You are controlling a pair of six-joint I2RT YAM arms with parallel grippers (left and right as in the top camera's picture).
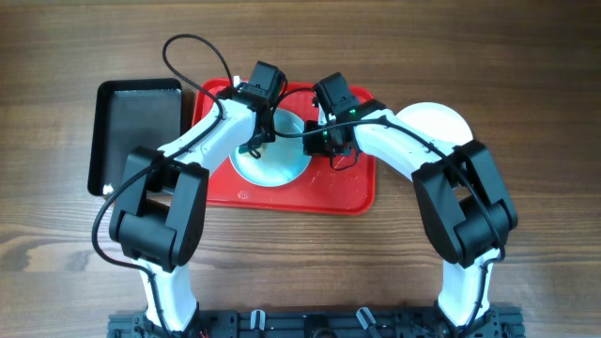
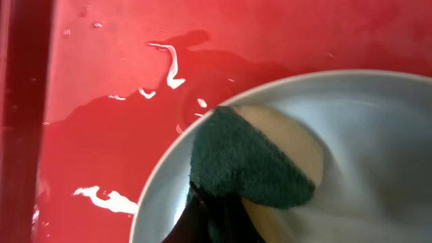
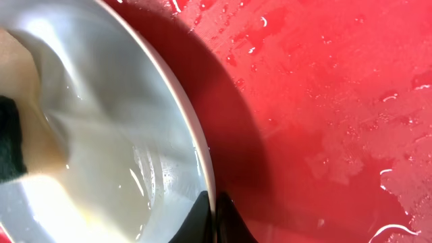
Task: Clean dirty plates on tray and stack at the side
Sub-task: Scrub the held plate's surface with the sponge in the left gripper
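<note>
A pale aqua plate (image 1: 274, 161) sits on the wet red tray (image 1: 329, 192). My left gripper (image 2: 223, 219) is shut on a sponge (image 2: 253, 162), dark green on one face and tan on the other, and presses it into the plate (image 2: 364, 148). My right gripper (image 3: 212, 216) is shut on the plate's rim (image 3: 202, 162), one finger inside and one outside. The sponge shows at the left edge of the right wrist view (image 3: 10, 145). Another white plate (image 1: 437, 124) lies on the table right of the tray, partly under my right arm.
A black rectangular tray (image 1: 136, 131) lies left of the red tray. Water drops and streaks cover the red tray floor (image 3: 337, 101). Both arms cross over the tray's back half.
</note>
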